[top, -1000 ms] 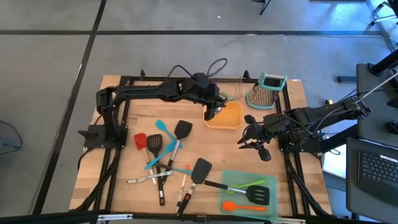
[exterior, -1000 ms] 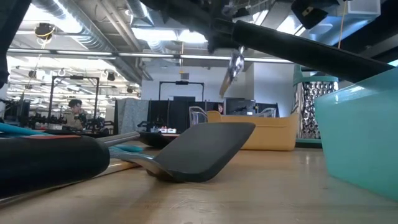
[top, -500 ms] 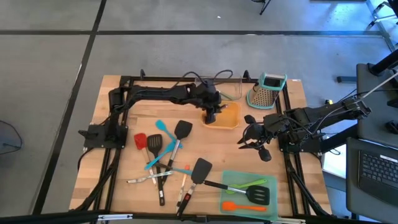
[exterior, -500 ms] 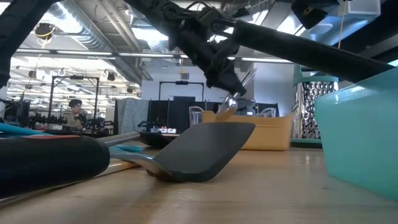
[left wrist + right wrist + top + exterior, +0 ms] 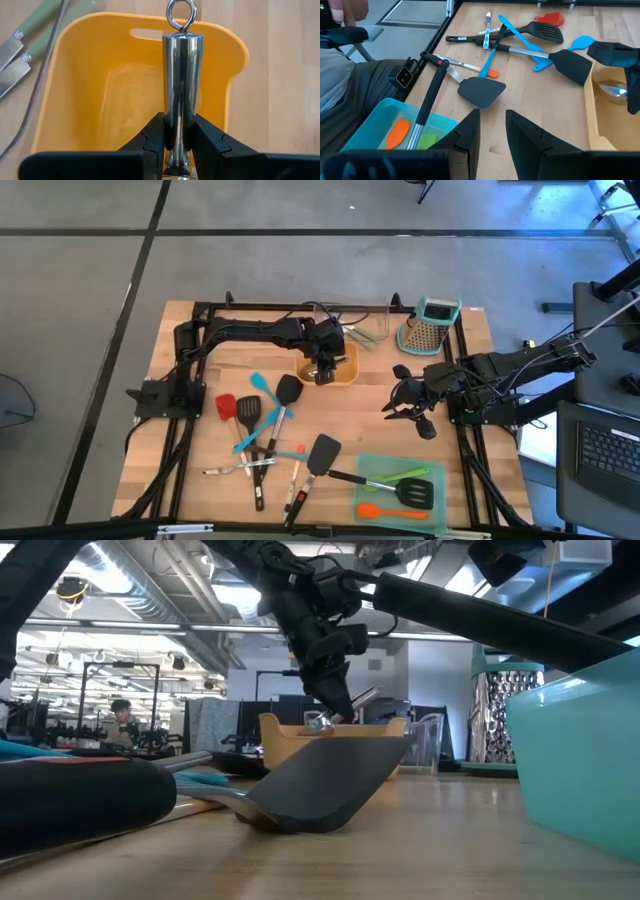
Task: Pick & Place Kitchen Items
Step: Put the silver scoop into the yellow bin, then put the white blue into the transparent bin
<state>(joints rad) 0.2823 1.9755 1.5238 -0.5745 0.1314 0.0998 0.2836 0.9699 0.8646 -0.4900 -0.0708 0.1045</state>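
Note:
My left gripper (image 5: 322, 372) is shut on a steel scoop (image 5: 182, 75) and reaches down into the orange tray (image 5: 346, 366) at the middle of the table's far half. The scoop's bowl (image 5: 612, 91) is low inside the tray, and its ring end (image 5: 181, 16) points over the tray's slotted wall. My right gripper (image 5: 405, 406) hangs still above the table's right side, open, with nothing between its fingers (image 5: 470, 131). Several more utensils (image 5: 262, 420) lie loose on the table's left half. My left gripper pinches the scoop's round steel handle (image 5: 181, 117) between its two fingers, on the stretch toward the bowl. The fingers come slanting down from above, on the table's left. The ring end juts out past them, and the bowl sits down in the tray; whether it touches the floor I cannot tell.
A steel box grater (image 5: 432, 326) stands at the far right. A clear tray (image 5: 362, 322) with green-handled knives sits behind the orange one. A teal tray (image 5: 392, 472) at the near right holds green and orange tools, and a black spatula (image 5: 322, 452) lies beside it.
My left gripper has come down with the scoop and tipped more steeply, lowering the bowl into the orange tray. It has also shifted toward the table's left edge. The orange tray has slid along the table toward the left with it.

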